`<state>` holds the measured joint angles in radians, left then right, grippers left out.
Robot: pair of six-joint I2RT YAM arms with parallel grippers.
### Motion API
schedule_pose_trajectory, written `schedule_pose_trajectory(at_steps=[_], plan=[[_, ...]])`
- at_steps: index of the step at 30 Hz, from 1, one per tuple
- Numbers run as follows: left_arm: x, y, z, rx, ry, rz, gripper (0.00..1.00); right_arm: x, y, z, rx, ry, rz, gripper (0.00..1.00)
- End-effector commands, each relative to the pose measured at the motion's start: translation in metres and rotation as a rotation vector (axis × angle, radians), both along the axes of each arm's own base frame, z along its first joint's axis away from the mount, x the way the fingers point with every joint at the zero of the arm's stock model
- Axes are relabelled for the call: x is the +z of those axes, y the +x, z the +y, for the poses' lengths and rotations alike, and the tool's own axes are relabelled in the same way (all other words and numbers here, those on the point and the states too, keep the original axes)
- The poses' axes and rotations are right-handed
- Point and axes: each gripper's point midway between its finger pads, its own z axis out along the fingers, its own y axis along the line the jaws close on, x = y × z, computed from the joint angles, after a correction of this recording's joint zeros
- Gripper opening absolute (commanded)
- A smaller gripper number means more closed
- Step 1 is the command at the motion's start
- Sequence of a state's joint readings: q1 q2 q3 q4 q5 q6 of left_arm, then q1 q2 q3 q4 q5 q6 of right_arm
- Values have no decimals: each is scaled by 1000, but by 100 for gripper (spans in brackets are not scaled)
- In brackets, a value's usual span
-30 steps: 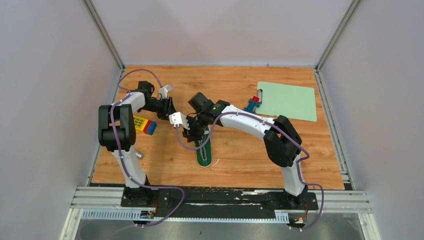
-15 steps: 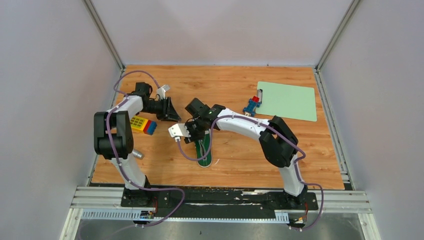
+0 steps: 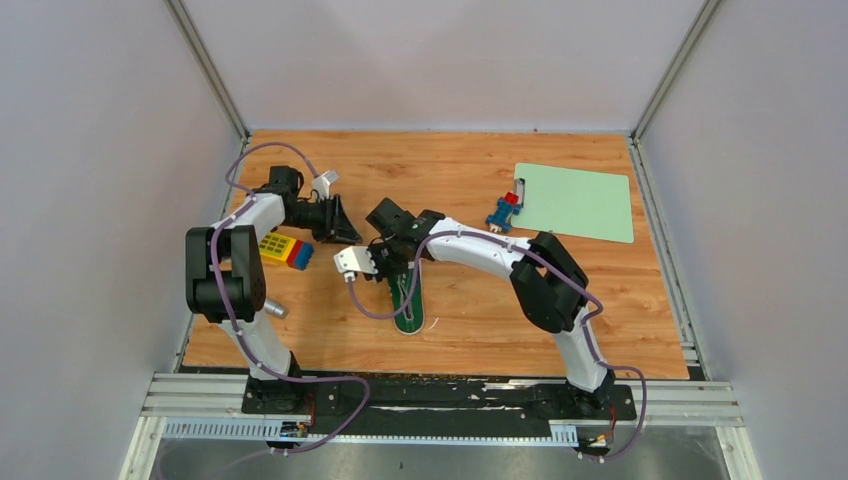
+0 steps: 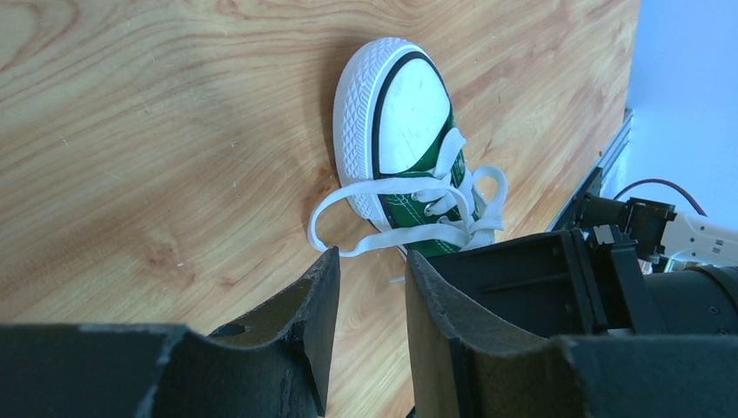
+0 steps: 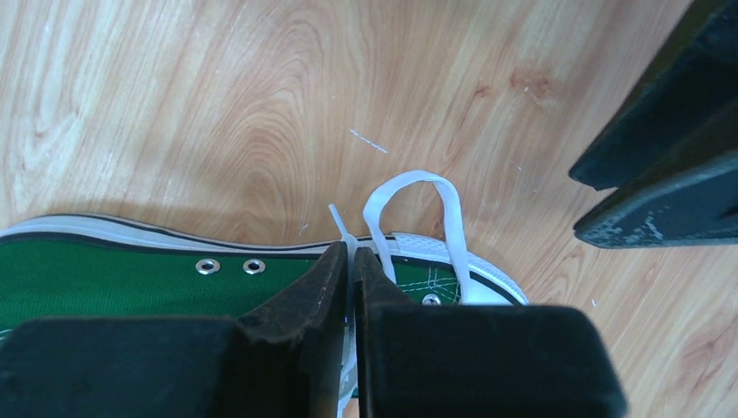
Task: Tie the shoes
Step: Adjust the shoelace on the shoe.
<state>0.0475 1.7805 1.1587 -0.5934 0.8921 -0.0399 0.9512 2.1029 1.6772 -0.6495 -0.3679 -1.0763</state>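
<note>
Sneaker (image 3: 408, 310) lies near the middle of the counter (image 3: 620, 310), toe toward the far edge. My right claw (image 5: 351, 254) is clamped on its lace (image 5: 407, 178), probably to pull it taut. My left claw (image 4: 370, 270) hovers with fingers apart, empty, likely waiting for the loop.

White arms (image 3: 480, 250), black joints (image 3: 548, 287), purple cables (image 3: 375, 314), scuffed black hands (image 4: 370, 279) (image 5: 351, 261)

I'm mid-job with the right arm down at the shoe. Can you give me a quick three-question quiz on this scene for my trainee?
1. True or false: the right claw is shut on a white lace.
2. What is the left claw holding? A) a lace B) nothing C) a brush
3. Fill in: the canvas of the sneaker is ___.
Key: 1 true; 2 B; 3 green.
</note>
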Motion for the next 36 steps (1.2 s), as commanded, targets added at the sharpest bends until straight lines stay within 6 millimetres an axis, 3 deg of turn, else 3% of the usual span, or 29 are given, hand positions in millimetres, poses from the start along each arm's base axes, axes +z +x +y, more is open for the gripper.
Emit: schedule_pose_trajectory(at_steps=[1, 7, 13, 23, 28, 33, 36], plan=[[13, -1, 0, -12, -14, -54, 41, 26, 17, 8, -132, 71, 30, 7], [3, -2, 2, -55, 5, -69, 41, 50, 36, -4, -379, 176, 268, 6], [-2, -6, 2, -94, 1, -74, 41, 59, 51, -25, -629, 251, 651, 8], [5, -13, -7, -183, -60, -91, 41, 41, 24, -34, -778, 206, 1023, 17], [15, -9, -9, -309, -47, -220, 42, 47, 30, -47, -862, 224, 1047, 19], [22, -5, -12, -395, -20, -272, 42, 44, 51, -73, -1011, 245, 996, 19], [20, -13, -27, -459, -7, -288, 41, 40, 63, -91, -1084, 254, 987, 19]])
